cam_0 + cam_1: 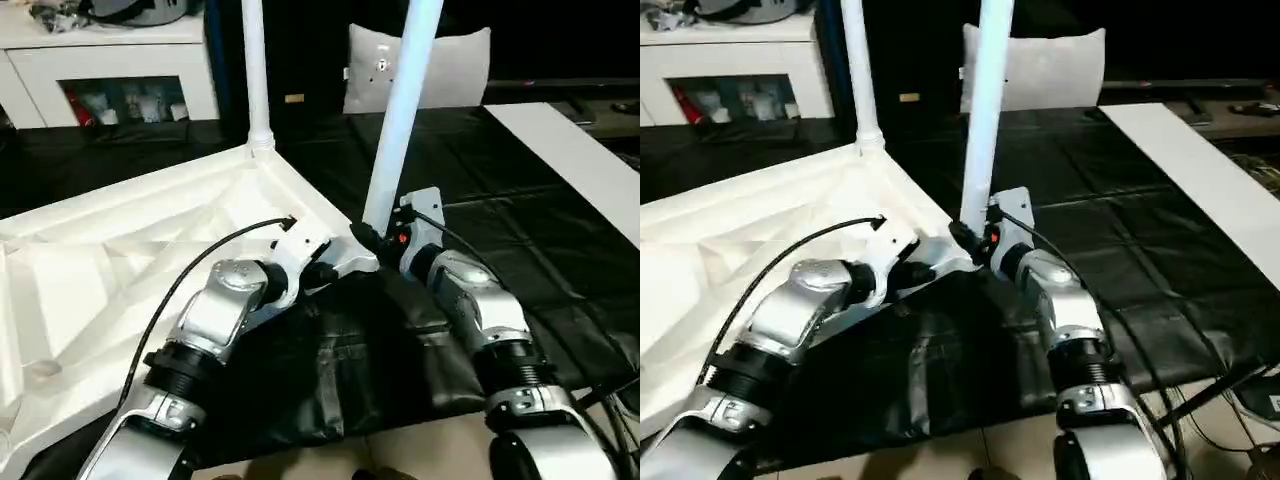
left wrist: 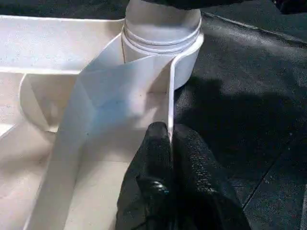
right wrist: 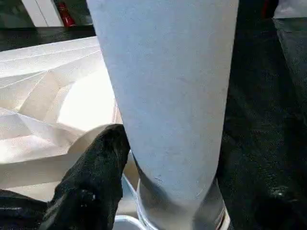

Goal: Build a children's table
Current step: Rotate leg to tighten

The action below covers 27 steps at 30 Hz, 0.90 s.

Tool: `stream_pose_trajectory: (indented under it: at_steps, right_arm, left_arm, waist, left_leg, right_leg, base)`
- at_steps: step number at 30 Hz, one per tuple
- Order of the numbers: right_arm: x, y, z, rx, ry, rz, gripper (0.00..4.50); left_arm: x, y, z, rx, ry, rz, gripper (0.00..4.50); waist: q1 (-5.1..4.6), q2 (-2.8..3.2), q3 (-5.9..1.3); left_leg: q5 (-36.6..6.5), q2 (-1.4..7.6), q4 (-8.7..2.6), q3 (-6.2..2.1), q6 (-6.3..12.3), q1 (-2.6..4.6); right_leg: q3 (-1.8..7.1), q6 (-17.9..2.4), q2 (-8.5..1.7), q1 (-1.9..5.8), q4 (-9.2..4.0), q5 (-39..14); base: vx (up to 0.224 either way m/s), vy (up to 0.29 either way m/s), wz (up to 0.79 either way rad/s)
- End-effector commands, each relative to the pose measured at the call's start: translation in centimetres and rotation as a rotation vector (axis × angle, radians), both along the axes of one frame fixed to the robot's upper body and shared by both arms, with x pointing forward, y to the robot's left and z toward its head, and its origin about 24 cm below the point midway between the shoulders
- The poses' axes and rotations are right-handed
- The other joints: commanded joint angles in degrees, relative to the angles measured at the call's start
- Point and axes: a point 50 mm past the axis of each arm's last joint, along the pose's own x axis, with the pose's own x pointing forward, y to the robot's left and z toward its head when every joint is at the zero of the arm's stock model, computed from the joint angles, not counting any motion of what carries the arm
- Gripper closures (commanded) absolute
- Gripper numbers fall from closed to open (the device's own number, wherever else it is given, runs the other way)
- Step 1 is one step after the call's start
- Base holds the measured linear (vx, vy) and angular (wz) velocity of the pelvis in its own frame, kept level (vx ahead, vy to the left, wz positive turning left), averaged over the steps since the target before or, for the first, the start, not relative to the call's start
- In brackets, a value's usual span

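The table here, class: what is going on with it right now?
A humanoid robot is building a children's table. The white tabletop lies underside up on a black sheet. One leg already stands in the far corner socket. The left gripper is shut on the tabletop's rim beside the near corner socket, while the right gripper is around a second leg standing there.

Both silver forearms reached forward and angled inward, wrists nearly meeting at the middle. The left pincer (image 2: pixel 169 139) had its two black fingers pressed tight together, pinching a thin white edge. The right pincer (image 3: pixel 158 191) stood parted, one black finger (image 3: pixel 93 184) lying against a pale tube.
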Motion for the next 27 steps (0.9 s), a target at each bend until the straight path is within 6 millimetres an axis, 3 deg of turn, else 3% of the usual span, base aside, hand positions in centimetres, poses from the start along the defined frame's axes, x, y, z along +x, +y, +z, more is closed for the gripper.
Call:
stream_pose_trajectory:
  at_steps: [1,4,7,8,11,14,15,17,20,21,24,27]
  right_arm:
    - [-0.5,1.6,0.1,0.038,-0.011,0.110,1.21]
    - [-0.6,0.0,0.4,0.025,-0.047,0.134,0.95]
    - [-1.2,-1.6,0.8,-0.022,-0.111,0.258,0.68]
    - [-1.6,-2.1,0.9,-0.053,-0.125,0.319,0.53]
    - [-2.3,-3.3,1.1,-0.089,-0.120,0.428,0.34]
    - [-3.1,-4.6,1.8,-0.128,-0.120,0.584,0.34]
    - [-3.1,-4.6,1.8,-0.128,-0.120,0.585,0.34]
    - [-3.7,-5.0,1.9,-0.133,-0.107,0.681,0.34]
    - [-4.2,-5.3,1.7,-0.140,-0.076,0.764,0.34]
    - [-4.4,-5.4,1.6,-0.145,-0.060,0.800,0.34]
    - [-4.8,-5.5,1.4,-0.149,-0.031,0.859,0.34]
    - [-5.3,-5.4,1.2,-0.140,-0.004,0.928,0.60]
  left_arm:
    - [0.2,-1.9,3.2,-0.059,-0.128,-0.093,4.50]
    - [0.0,-1.4,2.9,-0.045,-0.122,-0.133,4.50]
    - [-0.4,-0.6,2.5,-0.004,-0.116,-0.220,4.50]
    - [-0.6,-0.2,2.3,0.000,-0.107,-0.243,4.50]
    - [-0.9,0.6,2.1,0.011,-0.090,-0.311,4.50]
    - [-1.5,2.1,1.8,0.054,-0.058,-0.454,4.50]
    - [-1.5,2.1,1.7,0.054,-0.058,-0.454,4.50]
    - [-2.2,2.8,1.6,0.077,-0.021,-0.550,4.50]
    - [-2.6,3.1,1.7,0.080,-0.011,-0.624,4.50]
    - [-2.8,3.3,1.8,0.078,-0.004,-0.655,4.50]
    - [-3.1,3.7,1.8,0.094,0.012,-0.706,4.50]
    - [-3.6,4.2,1.9,0.115,0.046,-0.788,4.50]
  waist:
    - [0.52,-0.08,-4.37]
    - [0.71,-0.05,-4.33]
    - [1.06,-0.13,-4.29]
    - [1.04,0.12,-4.28]
    - [1.26,-0.09,-4.22]
    - [1.74,-0.05,-4.09]
    - [1.76,-0.32,-4.09]
    - [2.22,-0.14,-3.95]
    - [2.69,-0.06,-3.99]
    - [2.81,-0.44,-4.00]
    - [3.31,-0.23,-4.09]
    - [3.46,-0.38,-4.10]
  left_leg:
    - [-5.8,-0.54,-3.42,1.19,4.44,-0.68]
    - [-6.3,-0.43,-3.44,1.17,4.46,-0.66]
    - [-7.1,-0.42,-3.39,1.16,4.67,-0.61]
    - [-7.2,-0.43,-3.37,1.22,4.77,-0.66]
    - [-7.4,-0.44,-3.33,1.24,5.30,-0.63]
    - [-8.7,-0.32,-3.44,1.11,5.20,-0.50]
    - [-9.0,-0.30,-3.42,1.18,5.19,-0.48]
    - [-9.9,-0.18,-3.54,1.22,4.63,-0.14]
    - [-9.9,0.01,-3.62,1.11,4.44,-0.12]
    - [-9.6,0.07,-3.62,1.19,4.35,-0.15]
    - [-8.8,0.15,-3.60,1.20,4.12,-0.12]
    - [-8.7,0.11,-3.62,1.19,3.90,-0.34]
  right_leg:
    - [2.74,-9.4,-2.31,5.10,-4.00,-12.5]
    - [2.79,-9.0,-2.38,5.09,-4.12,-13.6]
    - [2.73,-9.1,-2.40,5.13,-4.17,-14.0]
    - [2.80,-9.3,-2.38,5.12,-4.16,-13.8]
    - [2.76,-9.0,-2.26,5.17,-4.31,-14.3]
    - [2.68,-8.2,-2.37,5.02,-4.60,-17.5]
    - [2.69,-7.9,-2.35,4.99,-4.61,-18.0]
    - [2.77,-7.7,-2.39,4.69,-4.77,-19.9]
    - [2.75,-8.3,-2.44,4.66,-4.52,-19.1]
    - [2.82,-8.5,-2.44,4.64,-4.45,-18.4]
    - [2.95,-9.2,-2.49,4.68,-4.08,-16.7]
    - [2.97,-9.1,-2.57,4.84,-3.97,-16.9]
  base:
    - [0.000,0.000,0.00]
    - [0.000,0.000,0.00]
    - [0.000,0.000,0.00]
    - [0.000,0.000,0.00]
    - [0.000,0.000,0.00]
    - [0.000,0.000,0.00]
    - [0.000,0.000,0.00]
    - [0.000,0.000,0.00]
    - [0.000,0.000,0.00]
    - [0.000,0.000,0.00]
    - [0.000,0.000,0.00]
    - [0.000,0.000,0.00]
